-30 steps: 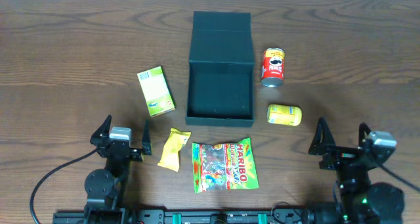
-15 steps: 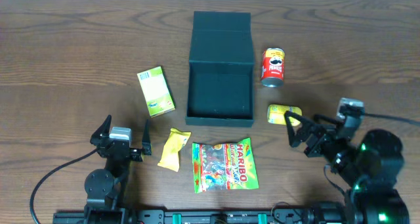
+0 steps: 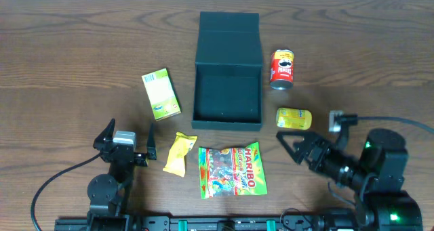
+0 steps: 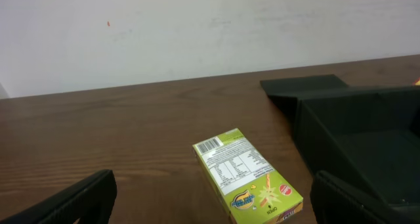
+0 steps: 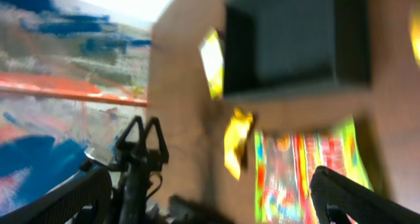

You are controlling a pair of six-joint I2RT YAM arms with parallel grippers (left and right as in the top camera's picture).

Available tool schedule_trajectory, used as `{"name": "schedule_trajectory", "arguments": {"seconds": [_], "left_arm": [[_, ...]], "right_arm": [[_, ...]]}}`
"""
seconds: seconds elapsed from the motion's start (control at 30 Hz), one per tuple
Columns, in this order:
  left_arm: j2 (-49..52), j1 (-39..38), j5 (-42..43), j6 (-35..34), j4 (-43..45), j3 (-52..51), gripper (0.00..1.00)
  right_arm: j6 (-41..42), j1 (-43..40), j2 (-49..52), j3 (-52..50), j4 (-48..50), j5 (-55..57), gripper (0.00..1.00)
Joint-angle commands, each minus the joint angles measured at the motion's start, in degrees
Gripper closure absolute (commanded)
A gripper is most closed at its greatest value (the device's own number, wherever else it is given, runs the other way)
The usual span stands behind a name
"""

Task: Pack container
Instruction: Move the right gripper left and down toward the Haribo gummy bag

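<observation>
While the right gripper hovered, jaws released, near the sweets bag, a low edge pinch looked wisest; the left gripper waited, jaws also released, container open.

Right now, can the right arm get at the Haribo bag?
Probably yes: the right pincer stands open, pointing toward the Haribo bag, with nothing lying between them.

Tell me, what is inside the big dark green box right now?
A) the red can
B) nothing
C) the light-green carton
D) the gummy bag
B: from overhead, the container stands open with a bare dark floor, while the red can, gummy bag and light-green carton all lie outside it.
</observation>
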Motion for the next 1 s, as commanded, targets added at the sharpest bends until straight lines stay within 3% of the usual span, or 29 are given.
{"name": "schedule_trajectory", "arguments": {"seconds": [0.0,0.2,0.47,0.6,0.97], "left_arm": [[0.0,0.1,0.3,0.0,-3.0,-0.6,0.05],[0.0,0.1,0.3,0.0,-3.0,-0.6,0.05],[0.0,0.1,0.3,0.0,-3.0,-0.6,0.05],[0.0,0.1,0.3,0.0,-3.0,-0.6,0.05],[0.0,0.1,0.3,0.0,-3.0,-0.6,0.05]], "right_arm": [[6.6,-0.5,-0.2,0.6,-7.5,2.2,0.01],[6.5,-2.2,-0.3,0.6,-19.1,8.4,0.01],[-20.3,-8.0,1.3,0.6,-23.4,10.9,0.01],[-27.0,-8.0,3.8,0.6,-26.2,10.9,0.01],[-25.3,-6.7,9.5,0.6,-30.5,11.2,0.01]]}}
